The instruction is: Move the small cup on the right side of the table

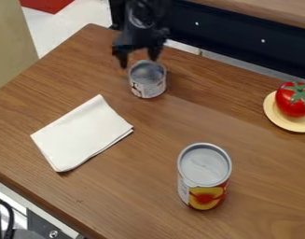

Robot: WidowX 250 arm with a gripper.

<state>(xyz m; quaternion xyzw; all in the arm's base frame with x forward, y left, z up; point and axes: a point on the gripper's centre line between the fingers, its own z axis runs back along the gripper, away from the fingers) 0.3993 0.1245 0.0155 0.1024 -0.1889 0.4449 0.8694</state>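
- The task's item, a small tin can [148, 79], was located on the wood-grain table [155, 149], beyond and to the right of the folded white napkin [83, 135]. The can was upright.
- The gripper [139, 59] was positioned beyond the napkin, on its far right side, close over the can's far rim. Its two fingers were spread apart, and no item was seen clamped between them. Contact with the rim could not be confirmed.
- The wall was judged to be thin, stiff metal. A light load was expected if the can was empty; whether it was empty could not be determined.
- Slip was considered possible on the smooth, rounded side. Breakage was judged unlikely, but denting under excess force was to be allowed for.
- A grip across opposite sides of the body, just below the rim, was judged most suitable. The fingers were to be centred and lowered evenly, since the can could have been tipped by contact on one side only.
- A level lift was advised, with clearance kept from the large fruit-label can [205, 175], which was placed to the near right of the napkin.
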